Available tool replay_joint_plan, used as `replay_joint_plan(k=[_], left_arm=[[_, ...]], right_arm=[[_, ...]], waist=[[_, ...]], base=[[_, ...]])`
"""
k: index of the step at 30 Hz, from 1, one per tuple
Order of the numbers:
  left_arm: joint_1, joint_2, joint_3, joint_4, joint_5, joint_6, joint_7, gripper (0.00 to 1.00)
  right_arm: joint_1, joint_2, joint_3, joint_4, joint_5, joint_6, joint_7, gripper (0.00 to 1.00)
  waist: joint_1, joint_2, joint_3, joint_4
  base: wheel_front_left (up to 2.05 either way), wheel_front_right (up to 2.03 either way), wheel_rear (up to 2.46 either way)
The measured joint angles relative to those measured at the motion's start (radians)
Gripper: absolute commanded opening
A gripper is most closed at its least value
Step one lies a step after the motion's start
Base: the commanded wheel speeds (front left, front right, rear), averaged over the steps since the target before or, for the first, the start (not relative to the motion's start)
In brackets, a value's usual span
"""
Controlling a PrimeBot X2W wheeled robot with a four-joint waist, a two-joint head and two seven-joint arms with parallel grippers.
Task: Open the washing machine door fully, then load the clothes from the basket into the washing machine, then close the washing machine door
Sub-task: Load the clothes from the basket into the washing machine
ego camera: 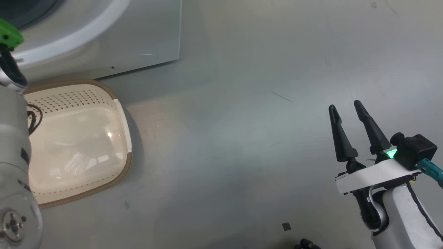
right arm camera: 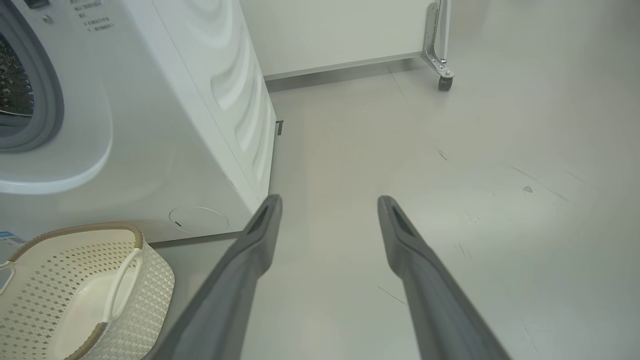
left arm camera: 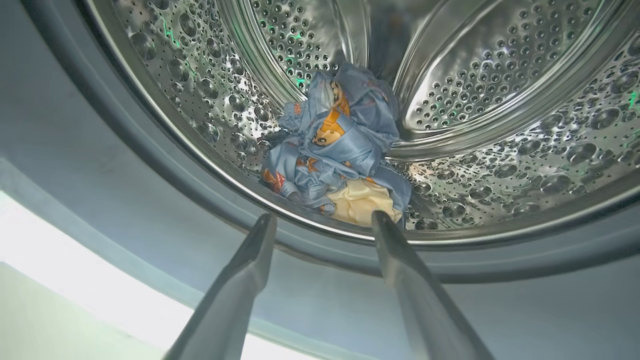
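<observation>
in the drum (left arm camera: pixel 500 75), clothes (left arm camera: pixel 337 150) lie loaded; left gripper (left arm camera: pixel 323 217) spread, holding nothing. next, judged: withdraw, swing door shut.

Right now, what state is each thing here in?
clothes, bunched in a heap inside the drum.
basket, empty, upright on the floor.
washing machine, mouth uncovered, drum showing.
left gripper, open, empty, at the drum's mouth.
right gripper, open, empty, above the floor.
</observation>
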Motion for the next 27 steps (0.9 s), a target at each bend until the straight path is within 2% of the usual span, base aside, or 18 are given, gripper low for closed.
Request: replay_joint_plan(k=[10, 18, 27], left_arm=[[0.092, -0.027, -0.026, -0.031, 0.005, -0.012, -0.003, 1.0], [0.182, -0.076, -0.043, -0.1, 0.016, -0.014, -0.003, 1.0], [0.357, -0.125, -0.07, -0.177, 0.028, -0.057, -0.003, 1.0]], right_arm=[[-0.001, 0.002, -0.019, -0.001, -0.002, 0.0, 0.0, 1.0], [-0.002, 0.003, -0.041, 0.0, -0.011, 0.0, 0.0, 1.0], [0.0, 0.005, -0.063, 0.01, -0.019, 0.0, 0.0, 1.0]], waist=[[0.0, 0.0, -0.047, 0.034], [0.0, 0.0, -0.097, 0.062], [-0.0001, 0.0, -0.168, 0.094]], base=[[0.0, 0.0, 0.0], [0.0, 0.0, 0.0], [0.0, 0.0, 0.0]])
